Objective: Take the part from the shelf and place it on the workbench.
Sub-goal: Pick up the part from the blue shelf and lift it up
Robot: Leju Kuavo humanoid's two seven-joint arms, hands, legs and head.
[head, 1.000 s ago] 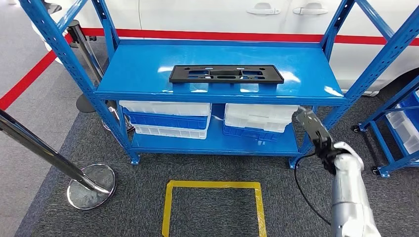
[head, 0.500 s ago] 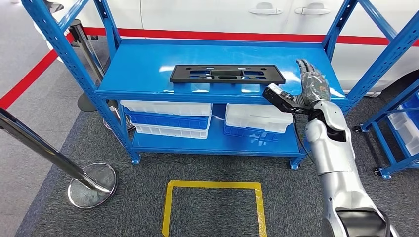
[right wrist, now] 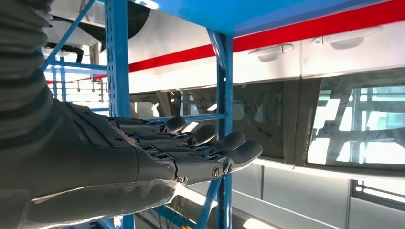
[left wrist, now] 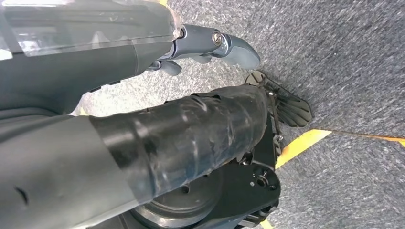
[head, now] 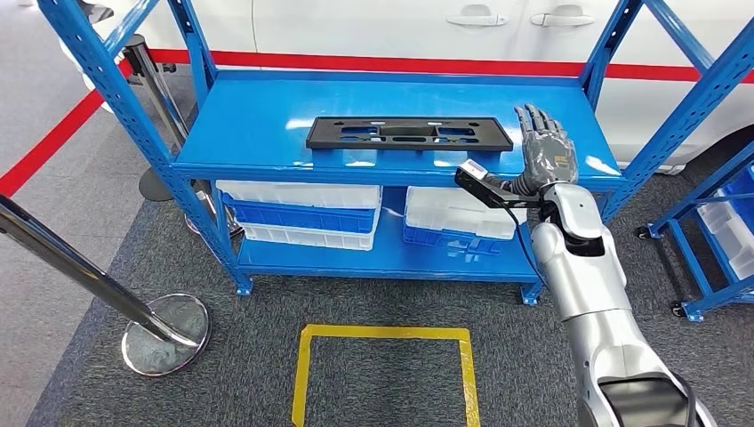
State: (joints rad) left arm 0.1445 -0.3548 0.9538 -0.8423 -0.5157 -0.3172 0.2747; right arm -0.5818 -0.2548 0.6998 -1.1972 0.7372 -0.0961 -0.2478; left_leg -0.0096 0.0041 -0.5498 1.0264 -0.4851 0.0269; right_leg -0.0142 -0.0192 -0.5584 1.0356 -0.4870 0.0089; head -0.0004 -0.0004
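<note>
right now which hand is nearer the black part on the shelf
The right hand. It hovers open over the shelf's top level, just beside the black part's right end, not touching it. The left hand hangs low over the carpet, far from the part.

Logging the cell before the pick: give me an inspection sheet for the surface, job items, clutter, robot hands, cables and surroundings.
Surface: blue shelf top, glossy, bare apart from the part.
Job's things: black part lies flat on the shelf top, untouched.
Clutter: white and blue bins on the lower shelf.
Robot hands: right robot hand raised, fingers straight, beside the part's right end, holding nothing; left robot hand hangs over the carpet, grip unclear.
Cables: black cable runs along the right forearm.
Surroundings: white car behind the shelf, chrome post, yellow floor square, second blue rack at right.
</note>
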